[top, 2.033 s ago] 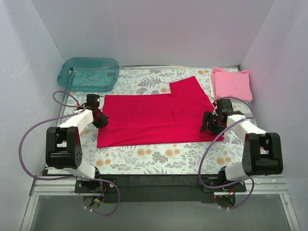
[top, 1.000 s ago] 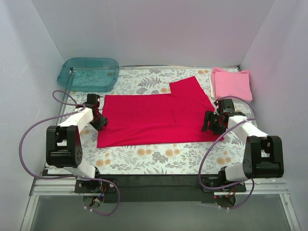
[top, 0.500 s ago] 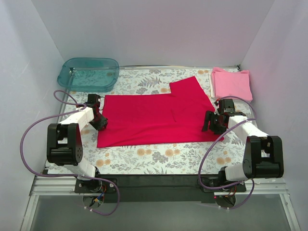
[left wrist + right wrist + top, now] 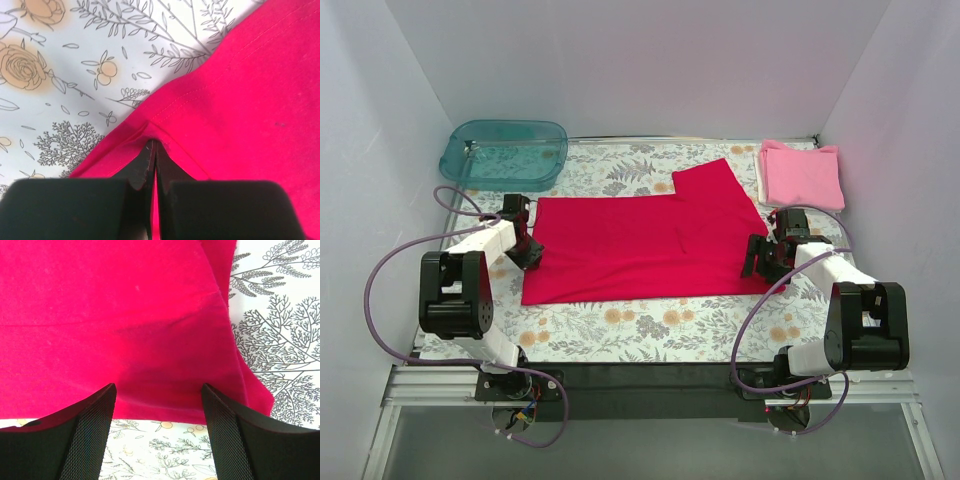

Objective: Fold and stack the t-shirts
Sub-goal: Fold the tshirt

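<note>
We see left gripper (image 4: 152, 150) pinching red t-shirt (image 4: 640, 245) hem at 9 o'clock; right gripper (image 4: 157, 388) spread, gripping nothing, at 3 o'clock.

Red shirt (image 4: 125, 315) lying flat with a faint crease across it, right pincer (image 4: 157, 390) over its hem, black mesh-faced fingers (image 4: 85, 440) spread wide with nothing between them, floral surface (image 4: 280, 330) showing beyond the shirt's edges.

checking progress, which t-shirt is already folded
The pink t-shirt, a compact folded square at the far right corner; the red t-shirt lies spread out in the middle.
</note>
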### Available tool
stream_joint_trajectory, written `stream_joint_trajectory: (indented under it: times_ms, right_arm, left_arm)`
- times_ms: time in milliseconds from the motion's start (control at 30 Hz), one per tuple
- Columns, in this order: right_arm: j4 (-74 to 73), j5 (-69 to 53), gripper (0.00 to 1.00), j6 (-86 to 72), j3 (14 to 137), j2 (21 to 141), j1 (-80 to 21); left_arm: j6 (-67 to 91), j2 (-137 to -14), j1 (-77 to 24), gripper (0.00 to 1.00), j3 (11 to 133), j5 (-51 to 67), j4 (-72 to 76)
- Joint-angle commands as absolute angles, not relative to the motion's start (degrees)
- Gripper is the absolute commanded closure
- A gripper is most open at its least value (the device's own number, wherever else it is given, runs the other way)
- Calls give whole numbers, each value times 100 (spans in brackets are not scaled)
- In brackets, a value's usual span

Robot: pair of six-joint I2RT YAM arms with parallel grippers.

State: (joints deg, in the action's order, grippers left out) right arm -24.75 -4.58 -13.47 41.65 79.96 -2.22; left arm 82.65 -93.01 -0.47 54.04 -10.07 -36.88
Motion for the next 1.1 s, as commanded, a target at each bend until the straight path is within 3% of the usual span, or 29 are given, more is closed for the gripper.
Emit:
stream_joint_trajectory:
  times_ms: [0,800,1000,1067]
  right_arm:
    - [-2461,-369,36,-1301,4122,7972,-150]
    - [-2672,-325,36,-1397,4016,7744,334]
    - [-2716,-571,36,-1450,4341,7550,299]
    - [-2724,-624,36,-1485,4412,7541,220]
  left_arm:
    - [8209,-9307,-9,100,5642,-1151,-3577]
    - [8130,-9230,-9,99,5932,-1635,-3823]
    - [8033,-8396,-44,73,5828,-1442,-4042]
    - [8068,-8227,-271,69,5679,-1389,-4113]
